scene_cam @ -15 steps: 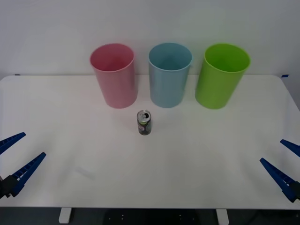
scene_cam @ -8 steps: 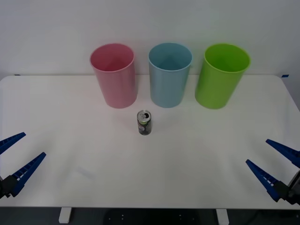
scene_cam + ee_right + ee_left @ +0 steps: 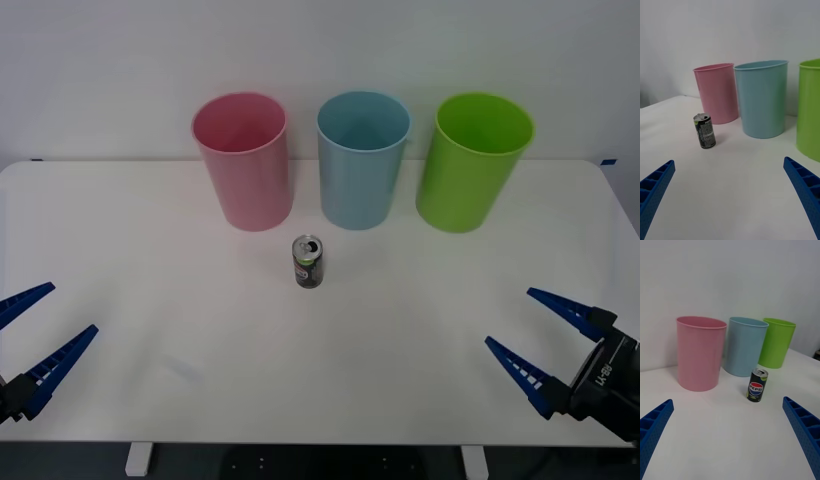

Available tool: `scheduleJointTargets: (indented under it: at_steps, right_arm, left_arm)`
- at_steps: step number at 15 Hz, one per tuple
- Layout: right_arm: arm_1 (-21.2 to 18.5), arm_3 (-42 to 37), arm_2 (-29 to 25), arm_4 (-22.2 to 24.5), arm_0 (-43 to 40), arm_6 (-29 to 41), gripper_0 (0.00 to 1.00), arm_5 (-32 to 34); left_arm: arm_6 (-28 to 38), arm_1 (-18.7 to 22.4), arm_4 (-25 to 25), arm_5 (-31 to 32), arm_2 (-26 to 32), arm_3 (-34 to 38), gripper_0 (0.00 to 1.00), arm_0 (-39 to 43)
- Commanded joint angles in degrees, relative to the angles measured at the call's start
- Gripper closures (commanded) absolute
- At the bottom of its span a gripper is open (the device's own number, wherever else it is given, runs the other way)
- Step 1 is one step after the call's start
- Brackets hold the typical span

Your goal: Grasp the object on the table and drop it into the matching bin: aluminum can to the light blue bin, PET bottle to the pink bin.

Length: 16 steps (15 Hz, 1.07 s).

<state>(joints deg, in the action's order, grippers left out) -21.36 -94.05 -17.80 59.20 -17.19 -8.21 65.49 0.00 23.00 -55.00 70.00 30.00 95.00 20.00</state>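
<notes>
A: Where's your target?

B: Your aluminum can (image 3: 308, 262) stands upright on the table (image 3: 180, 290), roughly centre, just in front of the gap between the pink bin (image 3: 243, 160) and the light blue bin (image 3: 362, 158). It touches neither. Silver top with pull-tab faces up; the left wrist view shows a Pepsi logo on the dark side.

A: Bin layout?

B: Three in a row along the far side of the table: pink on the left, light blue in the middle, a lime green bin (image 3: 472, 160) on the right. All upright, mouths open, standing apart from each other.

A: Your right arm?

B: Your right gripper (image 3: 535, 341) hovers well above the near right part of the table, blue ribbed fingers spread wide, nothing between them. It's well apart from the can, fingers pointing left and far toward it. In the right wrist view the can sits between the two fingertips, farther off.

A: Left arm?

B: Your left gripper (image 3: 35, 330) is at the near left edge of the table, fingers spread too, holding nothing, well away from the can.
</notes>
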Motion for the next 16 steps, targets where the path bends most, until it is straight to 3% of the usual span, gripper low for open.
scheduleJointTargets:
  at_steps: [1, 16]
  right_arm:
    - [-0.17, -0.08, 3.47, 0.31, 0.93, -1.02, 0.0, -3.71]
    - [-0.26, 0.01, 23.6, 3.03, 7.97, -3.84, 0.0, -27.35]
  left_arm:
    - [0.0, 0.0, 0.0, 0.0, 0.0, 0.0, 0.0, 0.0]
    - [0.0, 0.0, 0.0, 0.0, 0.0, 0.0, 0.0, 0.0]
